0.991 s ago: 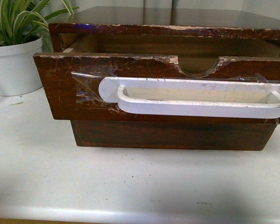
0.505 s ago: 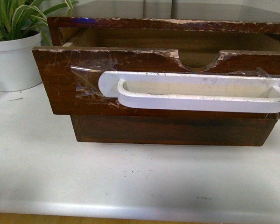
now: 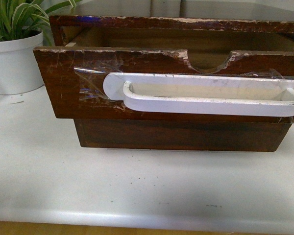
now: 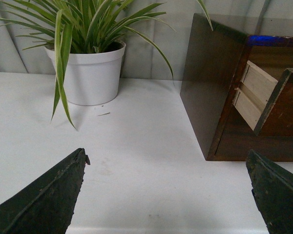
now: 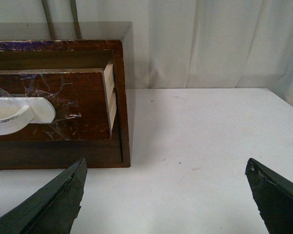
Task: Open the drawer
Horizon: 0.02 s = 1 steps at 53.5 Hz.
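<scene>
The drawer is a dark scratched wooden front with a half-round notch in its top edge. It stands pulled out from the dark wooden cabinet, its inside showing behind the front. A long white handle is taped across it. The left wrist view shows the drawer sticking out of the cabinet side. In the right wrist view the drawer and the handle end show. My left gripper is open over bare table, apart from the cabinet. My right gripper is open too, holding nothing. Neither arm appears in the front view.
A white pot with a striped green plant stands left of the cabinet, also in the left wrist view as the plant pot. The white table runs to a front edge near me. A pale curtain hangs behind.
The view has shifted slightly, so the cabinet and drawer sit a little higher in the picture than one second ago. The drawer stays pulled out.
</scene>
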Available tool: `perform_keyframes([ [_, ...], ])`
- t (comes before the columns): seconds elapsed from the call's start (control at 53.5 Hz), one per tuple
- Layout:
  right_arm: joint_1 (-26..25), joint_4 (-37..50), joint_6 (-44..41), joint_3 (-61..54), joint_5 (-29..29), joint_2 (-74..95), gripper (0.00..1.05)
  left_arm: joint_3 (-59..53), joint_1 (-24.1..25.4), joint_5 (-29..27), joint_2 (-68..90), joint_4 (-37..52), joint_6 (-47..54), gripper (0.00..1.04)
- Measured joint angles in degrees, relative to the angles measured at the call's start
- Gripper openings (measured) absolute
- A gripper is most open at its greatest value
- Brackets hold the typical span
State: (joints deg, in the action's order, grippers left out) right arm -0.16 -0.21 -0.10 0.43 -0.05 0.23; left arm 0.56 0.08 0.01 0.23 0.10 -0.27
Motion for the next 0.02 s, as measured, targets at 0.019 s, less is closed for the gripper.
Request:
perform_keyframes([
  [0.019,0.0,0.0,0.0,0.0,0.0,0.0,0.96,0.0,0.0,0.0,0.0,0.0,0.0,0.98],
])
